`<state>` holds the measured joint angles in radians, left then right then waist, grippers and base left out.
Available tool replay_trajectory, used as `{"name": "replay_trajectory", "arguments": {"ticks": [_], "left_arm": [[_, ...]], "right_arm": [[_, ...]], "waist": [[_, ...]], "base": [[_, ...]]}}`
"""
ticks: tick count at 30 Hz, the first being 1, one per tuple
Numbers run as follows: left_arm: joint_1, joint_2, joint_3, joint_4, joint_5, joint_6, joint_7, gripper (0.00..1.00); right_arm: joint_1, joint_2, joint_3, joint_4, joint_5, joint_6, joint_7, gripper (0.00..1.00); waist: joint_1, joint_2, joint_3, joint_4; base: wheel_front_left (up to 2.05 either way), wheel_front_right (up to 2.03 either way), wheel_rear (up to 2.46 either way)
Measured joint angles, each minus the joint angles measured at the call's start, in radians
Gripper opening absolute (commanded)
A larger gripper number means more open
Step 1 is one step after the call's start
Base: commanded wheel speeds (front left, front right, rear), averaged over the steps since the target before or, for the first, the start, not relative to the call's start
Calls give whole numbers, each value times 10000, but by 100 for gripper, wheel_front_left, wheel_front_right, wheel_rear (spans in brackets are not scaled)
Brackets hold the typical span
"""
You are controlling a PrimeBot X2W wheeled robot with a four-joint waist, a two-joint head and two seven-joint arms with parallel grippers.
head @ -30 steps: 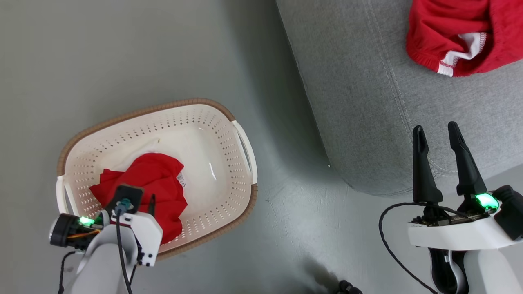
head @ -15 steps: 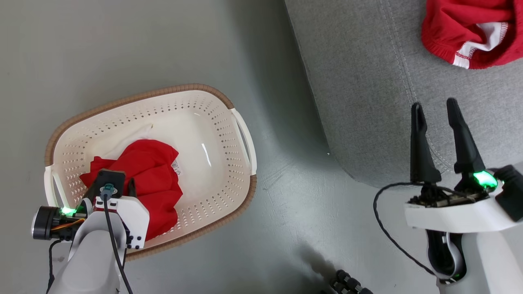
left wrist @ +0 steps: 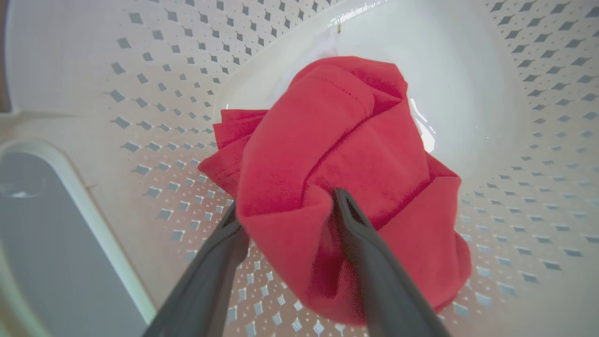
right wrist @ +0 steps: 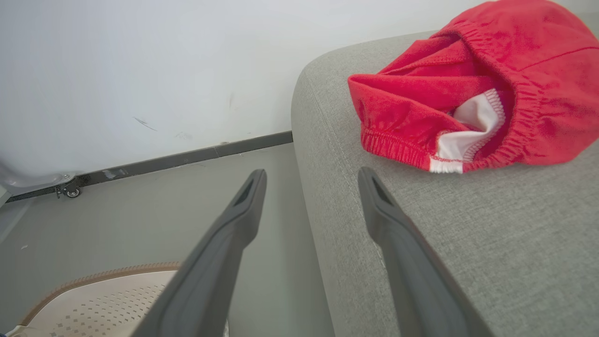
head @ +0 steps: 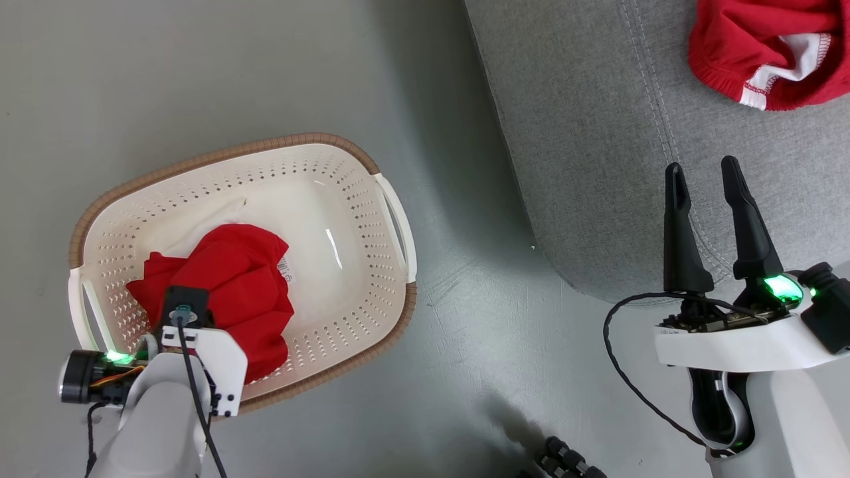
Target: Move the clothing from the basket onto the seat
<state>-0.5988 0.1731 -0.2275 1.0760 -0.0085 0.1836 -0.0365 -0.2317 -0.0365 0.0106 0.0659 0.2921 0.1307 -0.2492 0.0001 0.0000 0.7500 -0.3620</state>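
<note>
Since the earlier frames the left arm has dropped lower into the basket, and its wrist housing now hides the dark finger that showed beside it. The head view has also slid a little. That is the camera, not the basket.

Left gripper: fingers apart, one on each side of a raised fold of the red garment, both touching cloth. The fold bulges up between them and is not yet pinched flat.

Right gripper: fingers spread, nothing between them, hanging over the front edge of the seat.

Location: the red garment lies crumpled on the basket floor, towards the robot's side. A second garment already rests on the seat, well apart from the right gripper.

Handling, my judgement: light, limp, non-slippery knit that will drape and trail when lifted, with nothing to break. The straddled ridge looks like the best hold, as it is several layers thick. A thin single layer might pull free. The outer finger sits close to the perforated wall, so watch for snagging.
</note>
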Motion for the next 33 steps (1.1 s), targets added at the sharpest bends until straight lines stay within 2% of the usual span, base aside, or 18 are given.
{"name": "replay_trajectory", "arguments": {"ticks": [1, 2, 4, 12, 33], "left_arm": [[-1, -35, -29, 8, 0, -8, 13, 46], [-8, -77, -52, 4, 0, -67, 10, 36], [-92, -199, -201, -12, 4, -194, -27, 0], [-309, -244, -472, -104, 59, -437, -328, 0], [-443, -236, -681, -669, 267, -606, -1601, 0]], "right_arm": [[0, 0, -2, 13, 10, 0, 0, 100], [-2, 0, 0, 33, 8, 0, 0, 100], [-9, 0, -4, 50, 10, 0, 0, 100], [-198, 0, -25, 111, 12, 0, 0, 100], [-467, -6, -44, 318, -38, 0, 0, 100]], "waist": [[0, 0, -3, -4], [0, 0, -6, -9], [0, 0, -21, -26], [0, 0, -119, -30], [0, 0, -815, 243]], "base": [[0, 0, 0], [0, 0, 0], [0, 0, 0], [0, 0, 0], [0, 0, 0]]}}
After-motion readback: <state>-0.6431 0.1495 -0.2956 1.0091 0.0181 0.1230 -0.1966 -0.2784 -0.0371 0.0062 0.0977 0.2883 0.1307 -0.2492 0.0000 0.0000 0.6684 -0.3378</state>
